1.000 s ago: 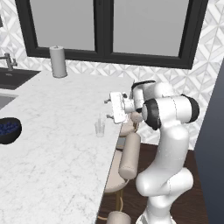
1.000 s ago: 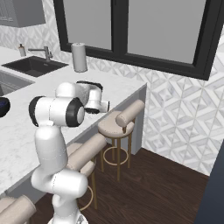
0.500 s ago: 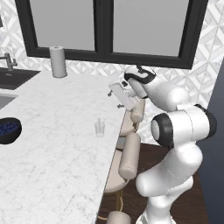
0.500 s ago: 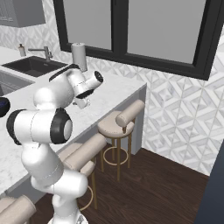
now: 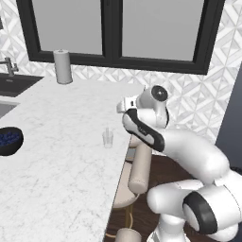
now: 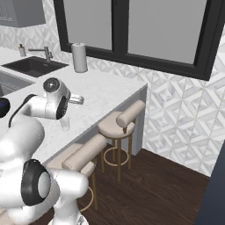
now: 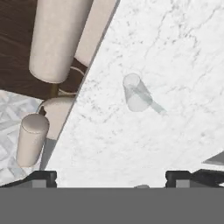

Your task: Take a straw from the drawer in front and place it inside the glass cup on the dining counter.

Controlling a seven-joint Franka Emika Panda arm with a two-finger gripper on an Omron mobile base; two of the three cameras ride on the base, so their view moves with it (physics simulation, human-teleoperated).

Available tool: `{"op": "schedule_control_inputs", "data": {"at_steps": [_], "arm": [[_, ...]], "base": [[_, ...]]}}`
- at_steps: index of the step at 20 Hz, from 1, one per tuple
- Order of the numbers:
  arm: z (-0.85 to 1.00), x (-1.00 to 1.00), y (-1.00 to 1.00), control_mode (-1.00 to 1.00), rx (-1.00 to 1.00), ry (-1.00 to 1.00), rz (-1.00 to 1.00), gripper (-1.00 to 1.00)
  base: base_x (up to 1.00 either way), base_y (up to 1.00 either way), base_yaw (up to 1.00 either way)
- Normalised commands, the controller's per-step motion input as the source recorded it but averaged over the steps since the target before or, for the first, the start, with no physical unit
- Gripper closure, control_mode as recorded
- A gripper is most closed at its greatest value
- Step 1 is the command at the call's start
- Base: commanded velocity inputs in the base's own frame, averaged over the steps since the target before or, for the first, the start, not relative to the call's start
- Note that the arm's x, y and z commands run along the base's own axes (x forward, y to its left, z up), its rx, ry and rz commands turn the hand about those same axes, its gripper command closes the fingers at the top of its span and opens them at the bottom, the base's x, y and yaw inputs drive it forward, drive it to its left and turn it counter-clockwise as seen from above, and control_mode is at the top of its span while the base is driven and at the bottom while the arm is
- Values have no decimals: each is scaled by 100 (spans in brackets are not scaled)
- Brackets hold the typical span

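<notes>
One glass cup (image 7: pixel 136 92) stands upright on the marble surface (image 7: pixel 175 52) near its stool-side edge, with the straw (image 5: pixel 107 132) apparently already inside it. End effector (image 7: pixel 111 178) hangs above at the cup's 1 o'clock, fingertips (image 7: pixel 43 176) spread wide and empty, consistent with a completed release.

- Bare dining counter (image 5: pixel 61 156) surrounds the glass cup (image 5: pixel 108 138) on all sides.
- Paper-towel roll (image 5: pixel 62 66) and dark bowl (image 5: pixel 9 140) stand well apart.
- Beige stools (image 5: pixel 138 169) line the counter edge just beside the cup.
</notes>
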Motion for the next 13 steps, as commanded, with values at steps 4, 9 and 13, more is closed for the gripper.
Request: {"op": "schedule_control_inputs", "data": {"at_steps": [4,9,13], "arm": [[-41,-100,-44,-100,-62,-88,6,-100],[-17,-100,-74,-100,-12,-57,20,-100],[-18,-100,-87,-100,11,-41,22,-100]], "base": [[0,0,0],[0,0,0],[0,0,0]]}}
